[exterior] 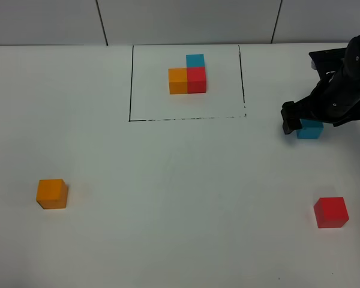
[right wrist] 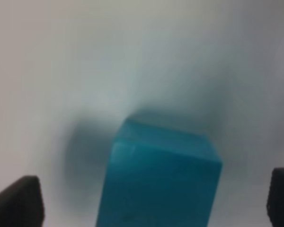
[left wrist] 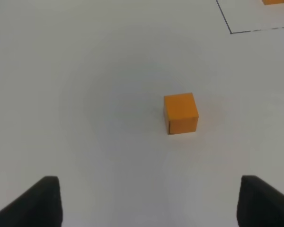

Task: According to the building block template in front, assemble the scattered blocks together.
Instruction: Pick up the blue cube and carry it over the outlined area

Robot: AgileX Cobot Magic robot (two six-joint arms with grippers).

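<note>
The building block template (exterior: pixel 188 75), an orange, red and blue cluster, sits inside a thin black frame at the back. A loose blue block (exterior: pixel 311 130) lies right of the frame. My right gripper (exterior: pixel 305 123) is lowered over it, open, and the blue block (right wrist: pixel 158 179) fills the space between the wide jaws with a gap on each side. The loose orange block (exterior: pixel 51 194) lies front left. In the left wrist view the orange block (left wrist: pixel 180 113) lies a short way ahead of my open, empty left gripper (left wrist: pixel 154 202). A loose red block (exterior: pixel 330 212) rests front right.
The white table (exterior: pixel 180 198) runs back to a grey panelled wall (exterior: pixel 180 21). A corner of the black frame line (left wrist: pixel 229 29) shows in the left wrist view. My left arm does not show in the exterior view.
</note>
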